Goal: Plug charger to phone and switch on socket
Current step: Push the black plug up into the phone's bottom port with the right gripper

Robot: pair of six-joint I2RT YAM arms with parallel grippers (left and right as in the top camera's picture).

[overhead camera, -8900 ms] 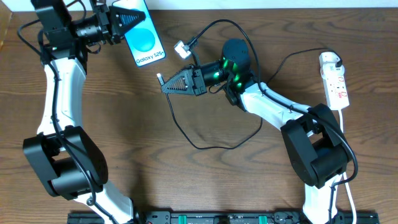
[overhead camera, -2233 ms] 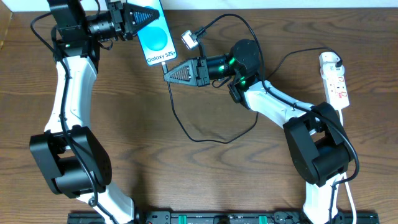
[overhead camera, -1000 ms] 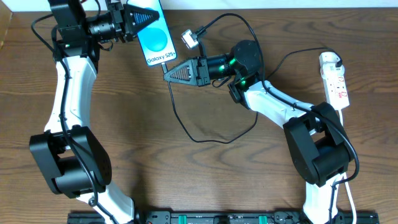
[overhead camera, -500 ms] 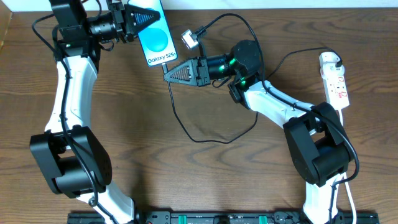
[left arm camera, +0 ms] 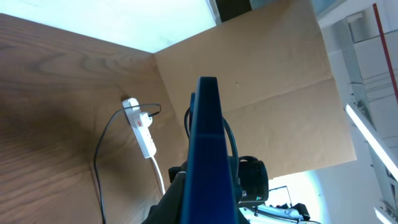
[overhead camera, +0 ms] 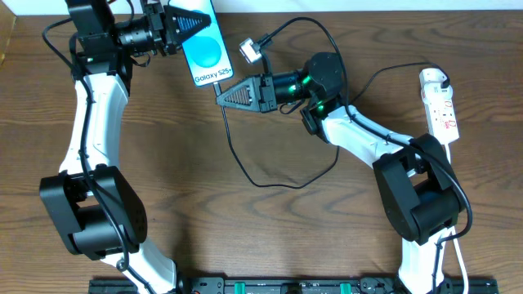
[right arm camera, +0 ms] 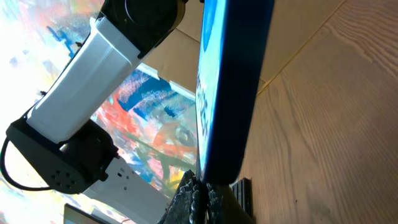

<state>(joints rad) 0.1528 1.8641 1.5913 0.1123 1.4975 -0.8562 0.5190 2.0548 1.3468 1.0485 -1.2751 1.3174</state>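
Well, nothing has budged over the last couple of seconds. The left end effector [overhead camera: 186, 23] stays clamped on the phone [overhead camera: 204, 51] near the far edge of the worktop [overhead camera: 163, 180]. The right end effector [overhead camera: 222, 95], pinched tight on the tip of the charger [overhead camera: 237, 159], stays pressed to the phone's lower edge. Several seconds back the two were well apart. I'd judge the plug is being seated, though I can't tell if it's fully in. The socket [overhead camera: 440, 110] lies untouched, far right.
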